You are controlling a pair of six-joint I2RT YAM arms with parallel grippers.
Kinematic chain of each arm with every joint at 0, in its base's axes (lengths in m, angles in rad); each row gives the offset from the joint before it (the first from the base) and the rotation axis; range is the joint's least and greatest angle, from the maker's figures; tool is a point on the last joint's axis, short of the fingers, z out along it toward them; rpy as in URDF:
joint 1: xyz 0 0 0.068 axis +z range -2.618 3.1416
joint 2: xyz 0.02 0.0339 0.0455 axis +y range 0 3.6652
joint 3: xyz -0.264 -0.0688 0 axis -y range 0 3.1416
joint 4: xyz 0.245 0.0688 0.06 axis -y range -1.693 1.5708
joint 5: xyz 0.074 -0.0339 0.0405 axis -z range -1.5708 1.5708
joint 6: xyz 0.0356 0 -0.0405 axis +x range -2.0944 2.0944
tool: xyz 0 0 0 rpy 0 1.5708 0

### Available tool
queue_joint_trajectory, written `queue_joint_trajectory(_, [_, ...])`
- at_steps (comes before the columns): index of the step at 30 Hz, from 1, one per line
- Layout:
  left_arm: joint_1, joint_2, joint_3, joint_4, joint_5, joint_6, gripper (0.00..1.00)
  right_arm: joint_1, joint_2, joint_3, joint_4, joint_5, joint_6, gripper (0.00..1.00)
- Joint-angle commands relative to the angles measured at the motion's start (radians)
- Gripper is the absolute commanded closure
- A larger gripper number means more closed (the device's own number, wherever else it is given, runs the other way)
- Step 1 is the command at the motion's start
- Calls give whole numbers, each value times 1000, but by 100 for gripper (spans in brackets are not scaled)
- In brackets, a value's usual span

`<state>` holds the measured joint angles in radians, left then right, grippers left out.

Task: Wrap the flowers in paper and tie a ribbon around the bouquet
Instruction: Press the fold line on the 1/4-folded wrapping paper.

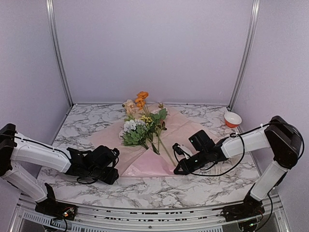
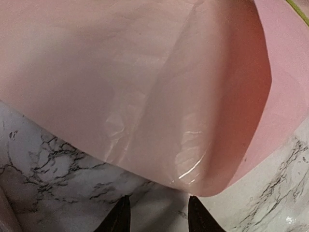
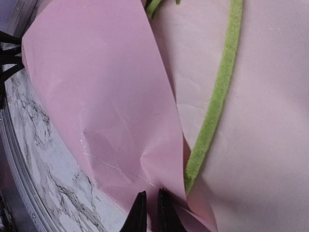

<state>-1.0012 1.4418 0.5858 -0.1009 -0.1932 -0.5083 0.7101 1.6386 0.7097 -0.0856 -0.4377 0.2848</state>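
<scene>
Right gripper (image 3: 152,212): jaws nearly closed, thin slit only. The near edge of the paper (image 3: 111,121) runs in between the tips, so it looks pinched, and a flap rises from there and curls over toward the middle of the sheet. One green stem (image 3: 217,96) lies just beside that flap, on the flat part.

Left gripper (image 2: 159,218): jaws moderately apart, nothing between them but marble. It sits low at the left near edge of the sheet, where a bulging fold of pink hangs just ahead of the tips without touching.

The flowers (image 1: 141,126) lie across the middle of the sheet, blossoms toward the back wall and stems pointing to the near right. The rest of the sheet is spread flat on the table (image 1: 159,191).

Progress, judged:
- **Done:** flowers are placed on the sheet and the first fold at the near corner is started.
- **Left:** the sheet is not yet rolled round the stems, so there is no cone and no bouquet.
- **Ribbon:** on the table under the right arm, and the tying is not begun.

Bowl (image 1: 232,119) is at far right, well apart.
</scene>
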Motion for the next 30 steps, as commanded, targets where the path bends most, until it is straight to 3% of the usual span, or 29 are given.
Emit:
queue_joint_trajectory(1, [-48, -66, 71, -213, -110, 38, 59, 16, 16, -1, -108, 50, 0, 90])
queue_joint_trajectory(4, [-121, -32, 238, -224, -190, 190, 58, 31, 17, 31, -143, 109, -5, 89])
queue_joint_trajectory(12, [-124, 361, 539, -200, -67, 469, 56, 54, -11, 37, -139, 168, 44, 87])
queue_joint_trajectory(20, [-100, 509, 631, -242, -64, 538, 56, 73, -58, 90, -210, 311, 42, 81])
queue_joint_trajectory(25, [-100, 525, 641, -247, -54, 551, 56, 74, -127, 183, -312, 544, -25, 66])
queue_joint_trajectory(28, [-100, 523, 639, -247, -52, 549, 56, 74, -166, 278, -358, 762, -124, 54])
queue_joint_trajectory(30, [-99, 526, 644, -248, -50, 550, 56, 73, -195, 320, -300, 946, -200, 46])
